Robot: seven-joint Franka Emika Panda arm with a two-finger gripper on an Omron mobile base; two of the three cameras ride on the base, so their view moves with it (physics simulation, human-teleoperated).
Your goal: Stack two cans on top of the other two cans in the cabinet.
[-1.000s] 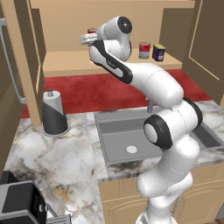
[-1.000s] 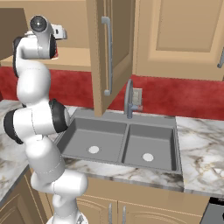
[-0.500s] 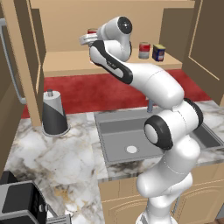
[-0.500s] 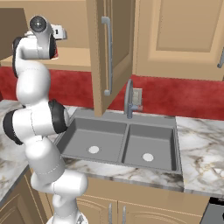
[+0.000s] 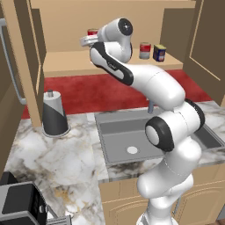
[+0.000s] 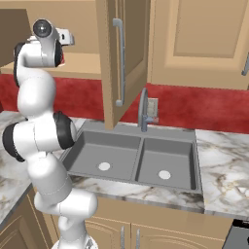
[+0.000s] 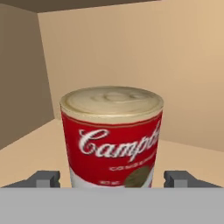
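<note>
Straddling a red-and-white soup can [image 7: 112, 138] stacked on another can in the cabinet [image 5: 57, 66], my end effector [image 7: 112, 179] stands wide, its tips clear of both sides. I should back away, leaving the can stacked. The red tin [image 5: 144, 50] and blue tin [image 5: 159, 52] wait close together, rightward.

In the hand view you can read white script on the red band of the can [image 7: 112, 138]: "Campb", cut off at 3 o'clock where the label curves away. Below it, at about 6 o'clock on the lower edge of the can's red band, you get a short line of small print too blurred to read, with a dark round emblem beside it. In the left base view, the red tin [image 5: 144, 50] and the blue tin [image 5: 159, 53] carry labels too small for you to read.
</note>
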